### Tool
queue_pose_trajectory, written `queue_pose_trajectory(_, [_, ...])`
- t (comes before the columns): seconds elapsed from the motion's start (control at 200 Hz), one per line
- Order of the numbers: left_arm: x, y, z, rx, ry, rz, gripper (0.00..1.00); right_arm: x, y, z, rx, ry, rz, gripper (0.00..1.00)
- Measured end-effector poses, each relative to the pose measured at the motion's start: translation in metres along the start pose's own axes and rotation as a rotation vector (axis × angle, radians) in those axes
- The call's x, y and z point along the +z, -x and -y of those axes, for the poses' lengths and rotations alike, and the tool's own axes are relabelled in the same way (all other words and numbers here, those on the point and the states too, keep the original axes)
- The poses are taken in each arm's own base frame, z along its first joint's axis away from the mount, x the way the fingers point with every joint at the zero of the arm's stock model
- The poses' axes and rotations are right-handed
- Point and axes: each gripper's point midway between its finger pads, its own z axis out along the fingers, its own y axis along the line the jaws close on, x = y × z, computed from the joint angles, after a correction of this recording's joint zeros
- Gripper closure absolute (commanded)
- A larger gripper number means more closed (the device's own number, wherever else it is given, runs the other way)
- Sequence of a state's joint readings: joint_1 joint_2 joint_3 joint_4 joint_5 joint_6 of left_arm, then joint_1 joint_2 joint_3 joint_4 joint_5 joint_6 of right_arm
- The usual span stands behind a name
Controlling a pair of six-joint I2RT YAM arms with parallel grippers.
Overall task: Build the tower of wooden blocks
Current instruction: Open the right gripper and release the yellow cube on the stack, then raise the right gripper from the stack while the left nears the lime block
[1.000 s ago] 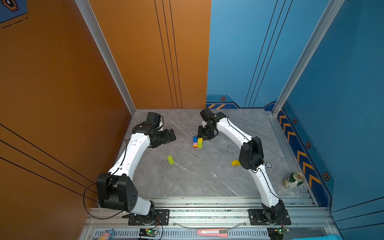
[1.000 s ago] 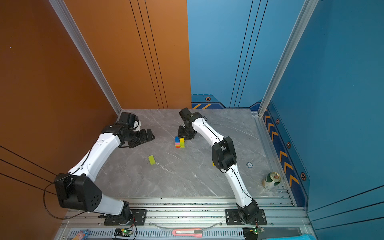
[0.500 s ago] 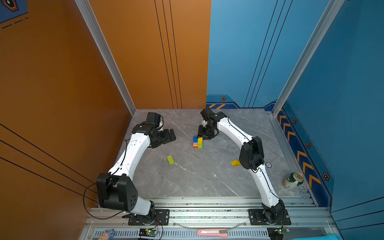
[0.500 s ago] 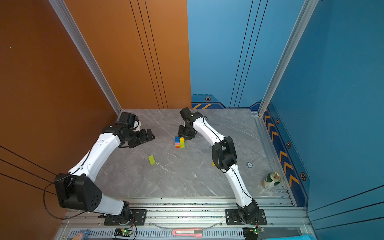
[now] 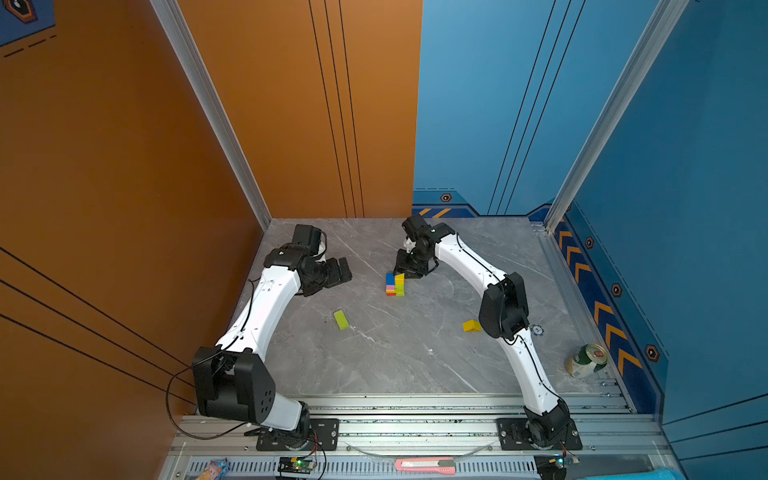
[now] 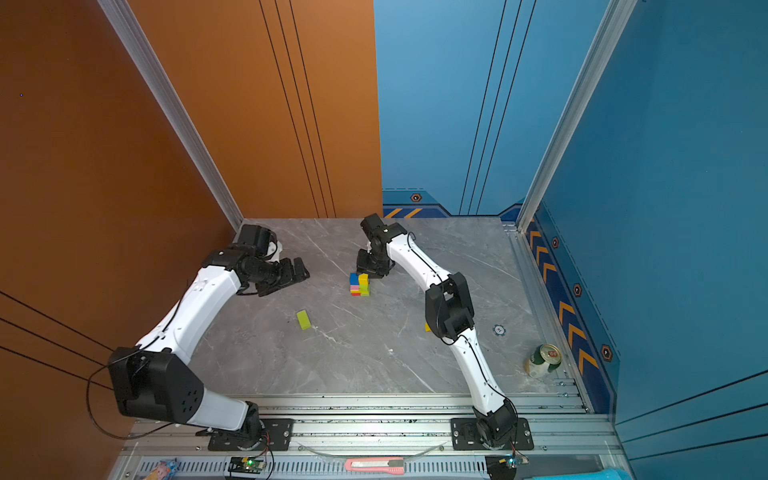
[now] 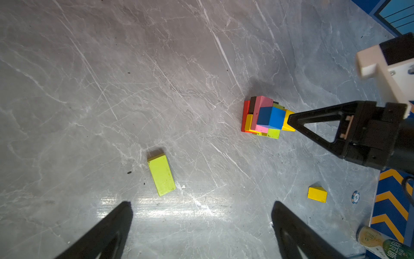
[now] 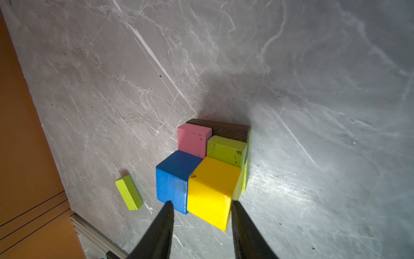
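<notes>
The tower (image 5: 395, 284) (image 6: 360, 284) is a short stack of wood blocks at mid-table, with red, brown, pink and lime bars below. On top sit a blue cube (image 8: 174, 179) and a yellow cube (image 8: 210, 190). My right gripper (image 8: 201, 203) hovers at the yellow cube; its jaws stand slightly wider than the cube, and one fingertip (image 7: 291, 120) reaches its edge. A loose lime-green bar (image 5: 340, 320) (image 7: 161, 175) lies flat in front of the tower, to its left. A yellow triangular prism (image 5: 471, 326) (image 7: 317, 194) lies by the right arm's elbow. My left gripper (image 5: 343, 270) (image 7: 201, 204) is open and empty, left of the tower.
A green-and-white can (image 5: 586, 361) lies near the front right corner. A small blue disc (image 5: 537, 331) sits right of the right arm. A pink box cutter (image 5: 424, 464) rests on the front rail. Orange and blue walls enclose the table.
</notes>
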State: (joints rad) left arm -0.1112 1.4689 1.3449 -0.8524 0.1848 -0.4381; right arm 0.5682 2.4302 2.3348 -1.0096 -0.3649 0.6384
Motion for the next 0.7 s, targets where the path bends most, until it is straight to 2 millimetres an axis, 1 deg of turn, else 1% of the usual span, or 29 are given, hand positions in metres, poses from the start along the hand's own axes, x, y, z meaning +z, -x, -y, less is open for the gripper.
queue_pose_trajectory(0.24, [-0.005,0.001,0.002,0.0,-0.007,0.014,0.02,0.0,0.0,0.0,-0.01,0.002,0.0,0.55])
queue_pose_trajectory(0.355, [-0.007,0.001,0.002,0.001,-0.01,0.019,0.02,-0.001,0.003,0.003,-0.008,0.0,0.003,0.53])
queue_pose_trajectory(0.395, [-0.008,0.001,0.002,0.001,-0.01,0.02,0.02,-0.002,0.004,0.005,-0.007,0.0,0.005,0.49])
queue_pose_trajectory(0.425, [-0.008,0.001,0.002,0.001,-0.01,0.021,0.02,-0.003,0.006,0.007,-0.008,-0.001,0.008,0.45])
queue_pose_trajectory(0.456, [-0.008,0.001,0.003,0.002,-0.011,0.021,0.02,-0.004,0.008,0.009,-0.012,-0.002,0.01,0.38])
queue_pose_trajectory(0.486, [-0.008,0.0,0.003,0.004,-0.012,0.02,0.02,-0.006,0.01,0.011,-0.017,-0.002,0.014,0.3])
queue_pose_trajectory(0.521, [-0.008,0.0,0.004,0.005,-0.012,0.019,0.02,-0.01,0.013,0.013,-0.02,-0.003,0.022,0.23])
queue_pose_trajectory(0.586, [-0.007,-0.001,0.005,0.009,-0.013,0.017,0.02,-0.021,0.018,0.017,-0.028,-0.007,0.041,0.17])
queue_pose_trajectory(0.651, [-0.007,-0.002,0.007,0.015,-0.016,0.015,0.02,-0.039,0.022,0.019,-0.038,-0.019,0.07,0.13])
queue_pose_trajectory(0.661, [-0.007,-0.003,0.008,0.016,-0.016,0.014,0.02,-0.042,0.023,0.019,-0.041,-0.02,0.076,0.06])
queue_pose_trajectory(0.671, [-0.007,-0.003,0.008,0.018,-0.016,0.014,0.02,-0.045,0.023,0.019,-0.041,-0.023,0.081,0.02])
queue_pose_trajectory(0.696, [-0.007,-0.004,0.009,0.02,-0.017,0.013,0.02,-0.054,0.024,0.019,-0.047,-0.031,0.096,0.0])
